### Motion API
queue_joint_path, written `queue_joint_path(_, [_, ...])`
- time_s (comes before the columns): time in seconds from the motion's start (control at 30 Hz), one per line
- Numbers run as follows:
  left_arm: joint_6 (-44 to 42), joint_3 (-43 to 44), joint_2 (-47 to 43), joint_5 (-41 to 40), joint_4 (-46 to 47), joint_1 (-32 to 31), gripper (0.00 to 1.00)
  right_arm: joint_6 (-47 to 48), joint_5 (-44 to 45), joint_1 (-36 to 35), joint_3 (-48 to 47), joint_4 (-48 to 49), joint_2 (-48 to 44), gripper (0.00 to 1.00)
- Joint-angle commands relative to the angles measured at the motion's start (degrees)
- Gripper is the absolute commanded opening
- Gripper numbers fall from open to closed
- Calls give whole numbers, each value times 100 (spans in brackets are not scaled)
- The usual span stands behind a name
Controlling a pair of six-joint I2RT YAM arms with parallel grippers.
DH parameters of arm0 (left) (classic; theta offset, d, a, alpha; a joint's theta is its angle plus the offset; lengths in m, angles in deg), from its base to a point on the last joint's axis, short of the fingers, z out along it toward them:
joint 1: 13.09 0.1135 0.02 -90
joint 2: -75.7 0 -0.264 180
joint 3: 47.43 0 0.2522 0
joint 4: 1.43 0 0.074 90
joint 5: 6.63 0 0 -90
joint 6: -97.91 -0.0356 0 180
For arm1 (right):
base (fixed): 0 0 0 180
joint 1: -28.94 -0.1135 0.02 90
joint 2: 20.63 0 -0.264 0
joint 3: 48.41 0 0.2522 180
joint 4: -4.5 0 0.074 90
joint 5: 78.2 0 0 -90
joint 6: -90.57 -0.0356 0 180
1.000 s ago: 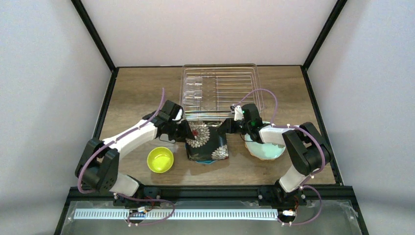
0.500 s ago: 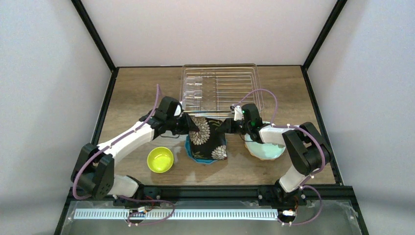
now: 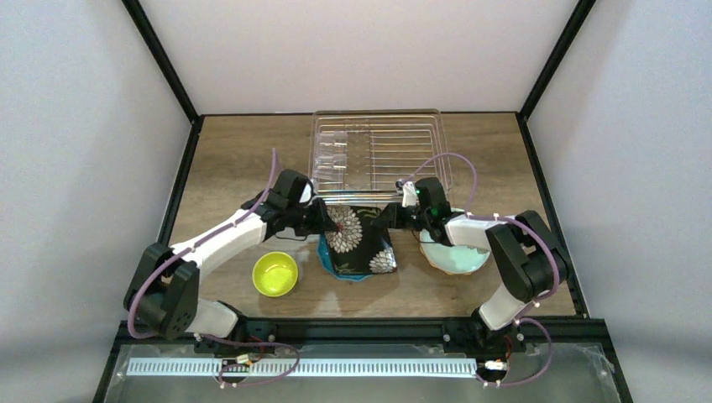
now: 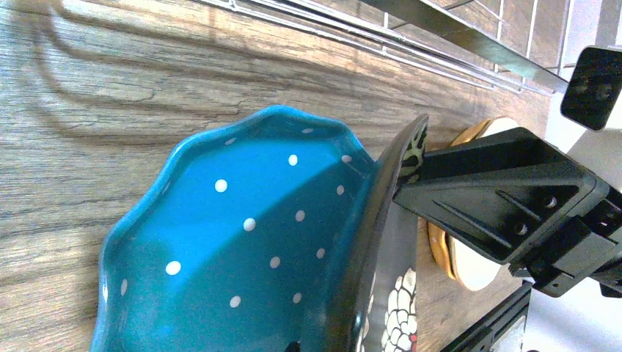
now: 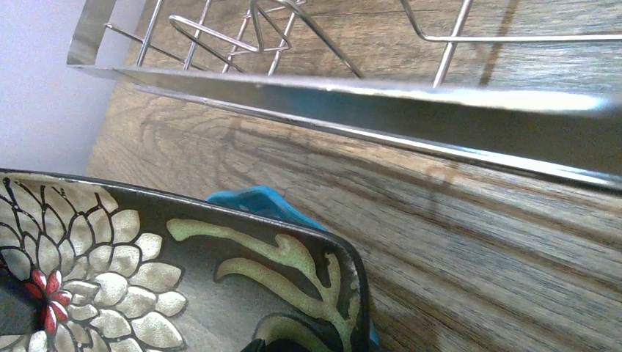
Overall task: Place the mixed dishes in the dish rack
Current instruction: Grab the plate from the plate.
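Plate point(image 3: 363, 245): black, tilted | left fingers point(image 3: 330, 221): clamped on it | right fingers point(image 3: 385, 217): grip unclear

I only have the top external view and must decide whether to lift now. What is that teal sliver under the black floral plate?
Observer: A scalloped teal white-dotted plate lying on the table. The black square floral plate stands tilted over it.
Operator: Is its corner over the dish rack yet?
Observer: No. The right wrist view shows bare table between the corner and the rack's rim.
Operator: Is the right end effector touching the plate?
Observer: The left wrist view shows one finger close beside the plate's edge. I cannot tell if they touch.
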Motion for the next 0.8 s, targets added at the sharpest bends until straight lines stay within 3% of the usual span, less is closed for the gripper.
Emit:
queue_joint_path(0.0, [72, 115, -2, 4, 469, -72, 3, -281, -466, -92, 131, -374, -108, 72])
queue_joint_path(0.3, [-128, 221, -210, -406, 175, -81, 3, -175, -233, -97, 25, -744, -466, 77])
queue_joint_path(0.53, [-310, 235, -594, -582, 130, -81, 3, -82, -106, -95, -351, -1197, -779, 98])
queue_joint_path(0.77, [-484, 270, -1019, -552, 195, -82, 3, -19, 5, -96, -722, -1582, -998, 99])
